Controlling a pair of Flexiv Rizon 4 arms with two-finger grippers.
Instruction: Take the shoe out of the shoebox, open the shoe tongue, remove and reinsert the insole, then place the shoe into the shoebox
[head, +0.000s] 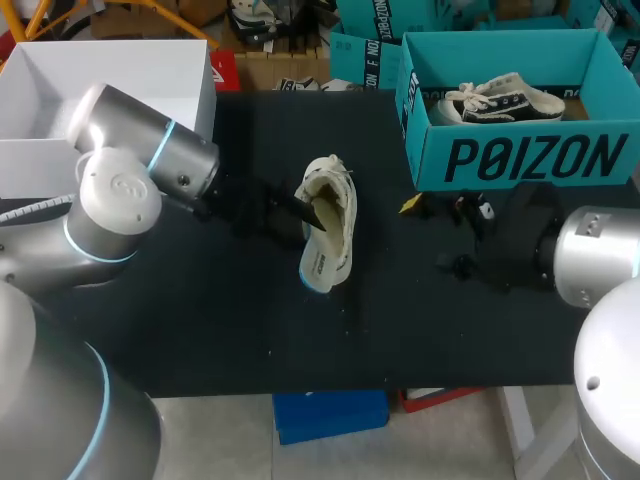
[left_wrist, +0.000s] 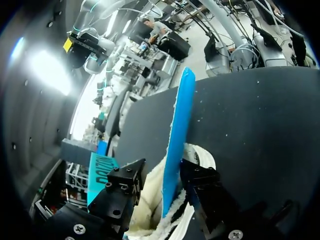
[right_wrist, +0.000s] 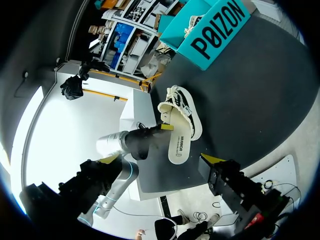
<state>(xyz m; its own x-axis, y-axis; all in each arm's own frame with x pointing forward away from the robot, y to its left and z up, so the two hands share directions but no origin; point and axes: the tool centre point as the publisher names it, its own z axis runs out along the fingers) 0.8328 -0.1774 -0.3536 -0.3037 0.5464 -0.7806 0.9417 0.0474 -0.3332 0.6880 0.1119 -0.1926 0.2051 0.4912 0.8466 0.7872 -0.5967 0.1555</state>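
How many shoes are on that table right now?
2: a cream shoe mid-table, a second shoe inside the teal shoebox; its near wall may hide more.

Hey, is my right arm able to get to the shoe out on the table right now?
Probably yes. The right pincer is open and faces the shoe, with only bare table between them. The left pincer holds the shoe from the opposite side.

The lower end of the insole (left_wrist: 178, 130) is hidden inside the shoe (left_wrist: 202, 156) (under fleecy lining (left_wrist: 149, 197)).
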